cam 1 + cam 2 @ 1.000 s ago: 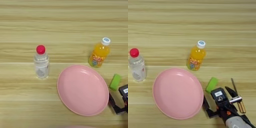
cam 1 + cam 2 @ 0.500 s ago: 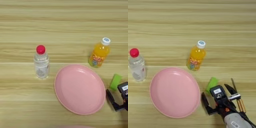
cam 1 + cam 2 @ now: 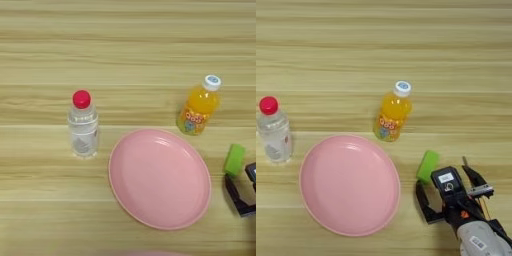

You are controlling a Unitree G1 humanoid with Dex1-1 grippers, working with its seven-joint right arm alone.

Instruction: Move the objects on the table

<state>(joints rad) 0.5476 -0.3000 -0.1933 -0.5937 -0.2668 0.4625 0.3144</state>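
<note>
Your plate (image 3: 349, 184) sits mid-table (image 3: 384, 50); water bottle (image 3: 274, 131) to its left, juice bottle (image 3: 392, 112) behind it, block (image 3: 428, 165) right, just beside your claw (image 3: 448, 192).

forearm (image 3: 480, 242): ours is silver-grey with a small white sticker
wrist: we see orange marks on black
gripper (image 3: 448, 197): two black fingers, white label on top

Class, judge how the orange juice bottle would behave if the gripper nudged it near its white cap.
The juice bottle stands upright, tall on a narrow base, so a push near the cap would probably tip it. It looks full, so likely fairly heavy. Being round, it may roll towards the pink plate.
</note>
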